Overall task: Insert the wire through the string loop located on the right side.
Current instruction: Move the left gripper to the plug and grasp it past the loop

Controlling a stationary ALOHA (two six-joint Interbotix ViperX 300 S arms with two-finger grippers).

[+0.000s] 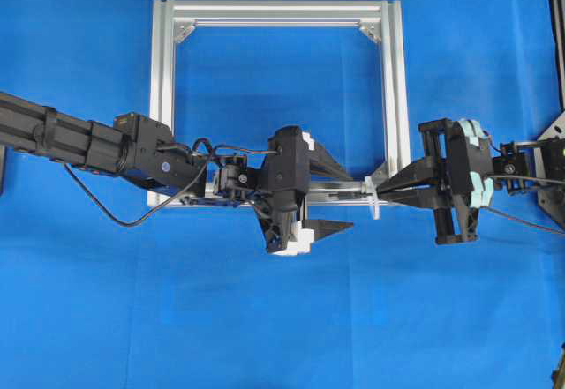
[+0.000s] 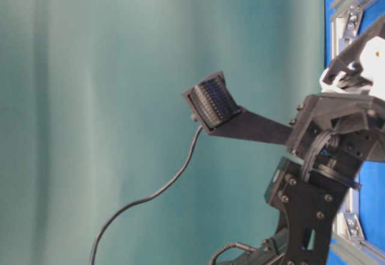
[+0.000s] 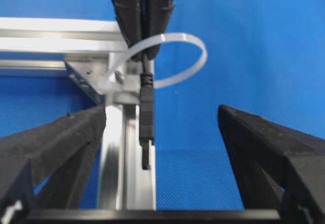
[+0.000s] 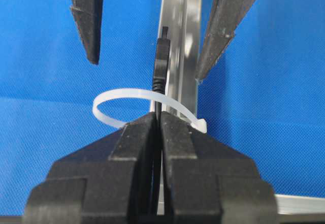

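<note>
Right hand (image 4: pixel 157 132) pinches the wire (image 4: pixel 161 61); left hand (image 3: pixel 162 127) gapes wide, empty

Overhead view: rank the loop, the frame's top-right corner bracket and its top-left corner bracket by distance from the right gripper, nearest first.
1. The loop: just left of the right gripper, at its fingertips on the frame's bottom rail.
2. Top-right bracket: up at the frame's far right corner.
3. Top-left bracket: far corner, diagonally across the frame.

No readable text, label or number (any view).
</note>
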